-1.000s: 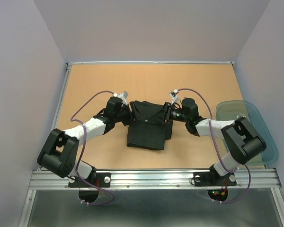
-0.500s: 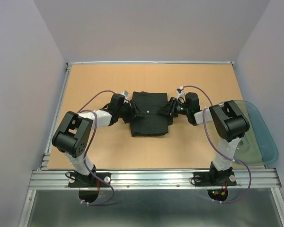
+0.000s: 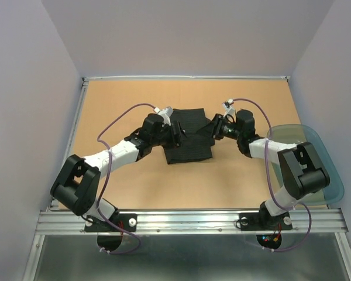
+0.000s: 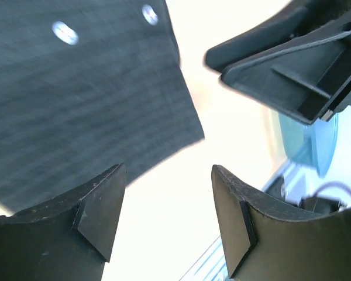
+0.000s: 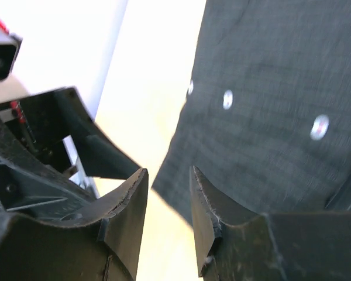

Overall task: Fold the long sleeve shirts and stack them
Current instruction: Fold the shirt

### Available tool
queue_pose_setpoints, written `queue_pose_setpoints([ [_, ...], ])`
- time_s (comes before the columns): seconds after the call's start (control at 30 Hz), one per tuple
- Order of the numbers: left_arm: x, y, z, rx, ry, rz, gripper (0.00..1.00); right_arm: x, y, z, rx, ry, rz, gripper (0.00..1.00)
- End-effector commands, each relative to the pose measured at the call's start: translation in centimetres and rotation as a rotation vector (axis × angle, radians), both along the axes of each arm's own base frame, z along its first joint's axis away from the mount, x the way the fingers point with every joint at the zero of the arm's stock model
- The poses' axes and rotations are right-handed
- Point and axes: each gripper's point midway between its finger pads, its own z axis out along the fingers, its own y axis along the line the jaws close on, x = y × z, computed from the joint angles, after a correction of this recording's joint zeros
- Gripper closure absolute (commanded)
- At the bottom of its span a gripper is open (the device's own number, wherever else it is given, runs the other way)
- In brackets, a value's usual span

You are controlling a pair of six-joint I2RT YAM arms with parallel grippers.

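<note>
Shirt folded on table, left pincer released, right pincer narrowly parted, empty, teal tray at right.

Lab test booth: plain walls, aluminium rail.

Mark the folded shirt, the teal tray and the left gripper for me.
folded shirt (image 3: 190, 151), top view, its near front panel.
teal tray (image 3: 316, 136), top view, bare far part.
left gripper (image 4: 168, 172), left wrist view, between the fingertips.
</note>
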Motion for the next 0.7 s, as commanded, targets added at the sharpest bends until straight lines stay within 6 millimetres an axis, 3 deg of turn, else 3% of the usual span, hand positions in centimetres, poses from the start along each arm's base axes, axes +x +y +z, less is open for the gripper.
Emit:
queue_pose_setpoints([
  [0.0, -1.6, -0.4, -3.4, 0.023, 0.083, -0.038, 0.30, -2.9, -0.2, -3.4, -0.006, 0.110, 0.013, 0.60],
  [0.03, -1.9, -0.3, -5.0, 0.036, 0.118, -0.037, 0.31, -3.2, -0.4, -4.3, -0.014, 0.129, 0.011, 0.60],
  [0.17, -2.7, 0.9, -8.2, 0.066, 0.201, -0.008, 0.32, -4.3, -1.8, -10.0, -0.070, 0.247, -0.030, 0.60],
  [0.37, -3.9, 3.9, -10.6, 0.061, 0.275, 0.038, 0.34, -3.4, -4.3, -13.0, -0.087, 0.284, -0.086, 0.62],
  [0.43, -4.4, 4.3, -10.9, 0.071, 0.279, 0.033, 0.34, -2.9, -4.7, -12.8, -0.088, 0.267, -0.092, 0.62],
  [0.5, -4.8, 4.3, -10.7, 0.068, 0.281, 0.010, 0.34, -2.5, -4.6, -11.3, -0.074, 0.229, -0.083, 0.62],
  [0.67, -5.3, 3.9, -7.0, 0.011, 0.222, -0.031, 0.33, -1.4, -4.4, -5.9, -0.071, 0.121, -0.077, 0.62],
])
